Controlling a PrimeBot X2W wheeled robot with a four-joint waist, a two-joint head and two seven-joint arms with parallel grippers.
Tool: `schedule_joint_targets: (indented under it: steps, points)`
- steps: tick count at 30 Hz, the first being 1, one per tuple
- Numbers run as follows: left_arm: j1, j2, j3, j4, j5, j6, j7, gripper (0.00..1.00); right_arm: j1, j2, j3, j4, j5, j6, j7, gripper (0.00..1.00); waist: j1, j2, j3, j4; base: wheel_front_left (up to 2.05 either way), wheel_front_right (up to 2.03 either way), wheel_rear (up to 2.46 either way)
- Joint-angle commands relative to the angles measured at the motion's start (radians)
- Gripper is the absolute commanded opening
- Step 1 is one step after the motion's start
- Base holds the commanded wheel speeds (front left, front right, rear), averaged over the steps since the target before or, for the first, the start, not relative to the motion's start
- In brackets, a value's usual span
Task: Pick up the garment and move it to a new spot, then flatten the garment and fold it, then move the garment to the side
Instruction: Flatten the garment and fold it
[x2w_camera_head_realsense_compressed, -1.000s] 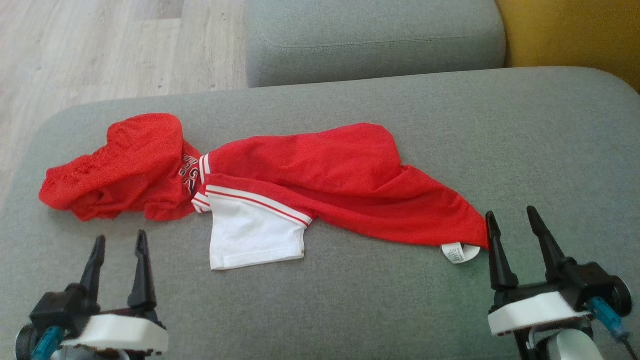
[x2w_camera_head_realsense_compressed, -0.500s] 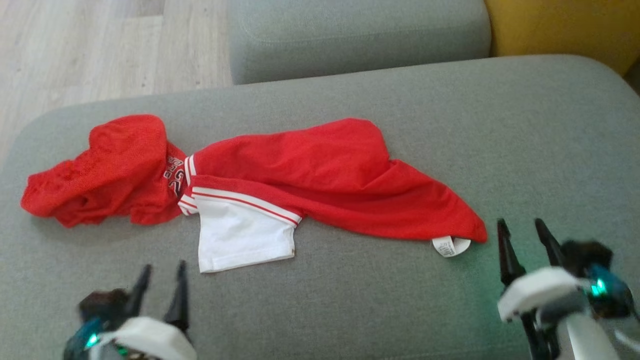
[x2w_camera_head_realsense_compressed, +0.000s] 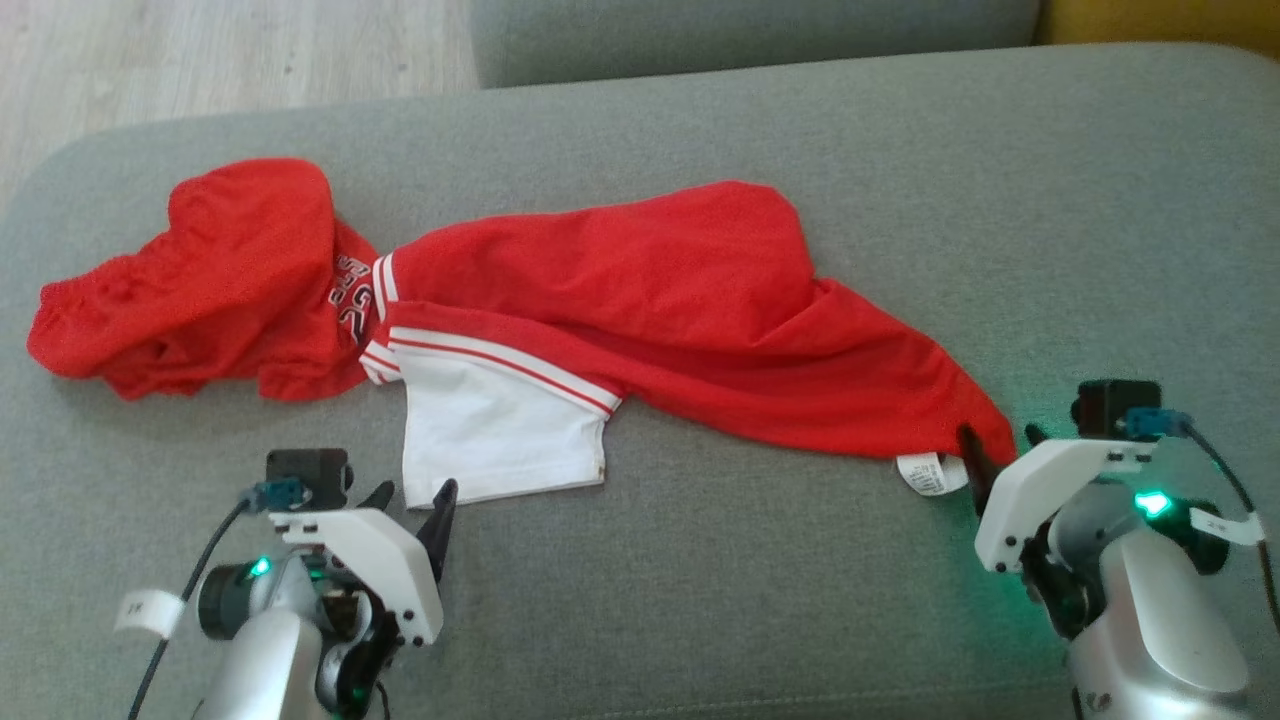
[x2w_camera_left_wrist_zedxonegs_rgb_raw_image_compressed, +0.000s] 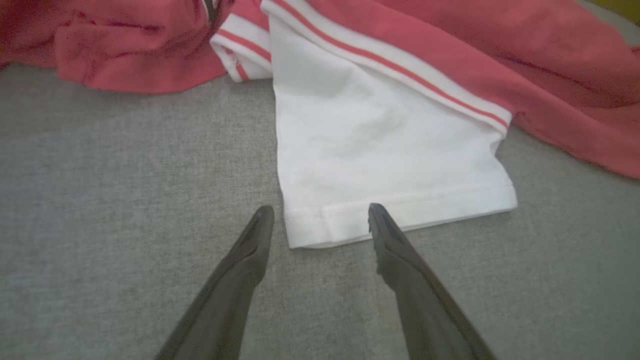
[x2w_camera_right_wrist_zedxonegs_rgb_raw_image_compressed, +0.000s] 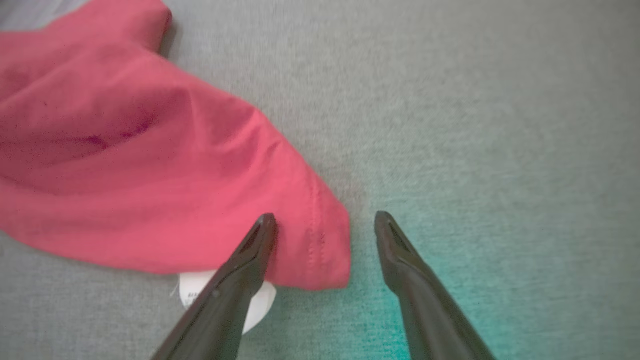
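The left gripper (x2w_camera_head_realsense_compressed: 415, 490) is wide open and empty; the garment (x2w_camera_head_realsense_compressed: 640, 290) has its white sleeve between those tips; the right gripper (x2w_camera_head_realsense_compressed: 998, 435), open and empty too, has the red corner between its tips.

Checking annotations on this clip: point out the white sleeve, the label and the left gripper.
white sleeve (x2w_camera_left_wrist_zedxonegs_rgb_raw_image_compressed: 380, 150), left wrist view, middle of the white panel.
label (x2w_camera_head_realsense_compressed: 925, 474), head view, centre of the tag.
left gripper (x2w_camera_left_wrist_zedxonegs_rgb_raw_image_compressed: 320, 209), left wrist view, midway between its open fingertips.
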Motion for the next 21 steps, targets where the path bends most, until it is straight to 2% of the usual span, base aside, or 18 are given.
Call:
schedule_joint_targets:
  steps: [1,4,13,15,16,17,18,19,20,21]
  points:
    - [-0.051,0.009,0.036,-0.011,-0.011,0.009,0.007,1.0,-0.041,-0.002,0.027,-0.021,-0.003,-0.001,0.013,1.0,-0.0002,0.0,0.01,0.005,0.0,0.0,0.0]
    - [-0.076,0.008,0.032,0.028,-0.01,0.019,0.021,1.0,-0.042,-0.001,0.037,-0.007,0.007,-0.001,0.042,1.0,-0.0002,0.0,0.02,0.008,0.0,0.0,0.0]
    - [-0.128,0.009,0.018,0.103,-0.028,0.001,0.02,1.0,-0.047,0.0,0.085,0.015,0.057,-0.001,0.054,0.98,-0.0002,0.0,0.049,0.009,0.0,0.0,0.0]
    - [-0.137,0.009,0.013,0.118,-0.029,-0.002,0.022,1.0,-0.048,0.0,0.095,0.019,0.064,-0.001,0.06,0.89,-0.0002,0.0,0.053,0.009,0.0,0.0,0.0]
    - [-0.141,0.008,0.011,0.126,-0.033,-0.004,0.024,1.0,-0.046,0.0,0.102,0.021,0.068,-0.001,0.066,0.74,-0.0002,0.0,0.053,0.009,0.0,0.0,0.0]
    - [-0.145,0.008,0.008,0.135,-0.035,-0.007,0.028,0.71,-0.045,0.0,0.109,0.022,0.074,-0.001,0.072,0.62,-0.0002,0.0,0.052,0.009,0.0,0.0,0.0]
    - [-0.148,0.008,0.005,0.142,-0.036,-0.009,0.029,0.35,-0.043,0.0,0.116,0.022,0.079,-0.001,0.075,0.49,-0.0002,0.0,0.051,0.009,0.0,0.0,0.0]
    - [-0.15,0.008,0.003,0.148,-0.039,-0.01,0.028,0.0,-0.042,0.0,0.124,0.02,0.084,-0.001,0.076,0.29,-0.0002,0.0,0.049,0.008,0.0,0.0,0.0]
    - [-0.151,0.008,0.002,0.153,-0.042,-0.011,0.027,0.0,-0.04,0.0,0.13,0.017,0.087,-0.001,0.072,0.0,-0.0002,0.0,0.044,0.008,0.0,0.0,0.0]
    - [-0.15,0.008,0.001,0.157,-0.043,-0.013,0.025,0.0,-0.039,0.0,0.134,0.013,0.09,-0.001,0.062,0.0,-0.0002,0.0,0.039,0.007,0.0,0.0,0.0]
